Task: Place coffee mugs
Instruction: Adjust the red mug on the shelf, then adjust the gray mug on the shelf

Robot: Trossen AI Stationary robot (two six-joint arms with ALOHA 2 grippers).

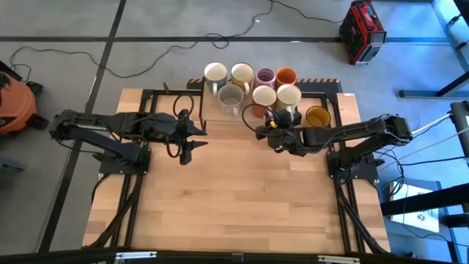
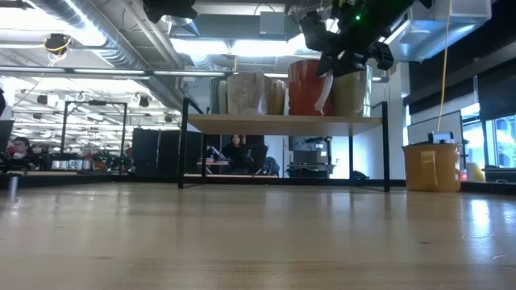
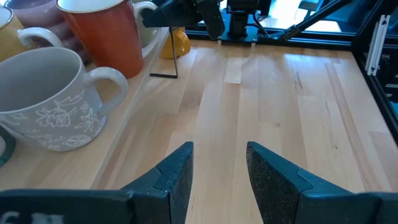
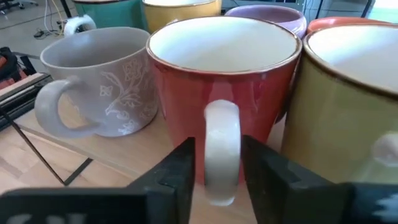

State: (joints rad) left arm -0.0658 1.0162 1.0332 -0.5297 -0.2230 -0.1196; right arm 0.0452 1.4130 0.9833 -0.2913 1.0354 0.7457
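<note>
Several mugs stand on a raised wooden shelf (image 1: 330, 99) at the table's far edge. The red-orange mug with a white inside (image 4: 221, 74) stands on its base in the near row, between a grey patterned mug (image 4: 106, 81) and a cream mug (image 4: 348, 93). My right gripper (image 4: 221, 174) is open. It comes from the near side, with one finger on each side of this mug's white handle (image 4: 222, 143). A mustard mug (image 1: 316, 116) stands on the table, right of the shelf. My left gripper (image 3: 221, 177) is open over bare table, near the grey mug (image 3: 50, 99). My right gripper straddles the red-orange mug's white handle (image 4: 222, 124), reaching in roughly level from the table's near side. I cannot tell whether its fingers touch the handle. The mug stands upright on the shelf.
A purple mug (image 4: 267, 15), an orange mug (image 1: 286, 75), a teal mug and a yellow mug (image 1: 215, 72) fill the shelf's far row. The shelf's black legs (image 2: 184, 145) stand on the table. Open wood (image 1: 242, 198) lies toward the near edge. People sit in the room behind (image 2: 235, 149).
</note>
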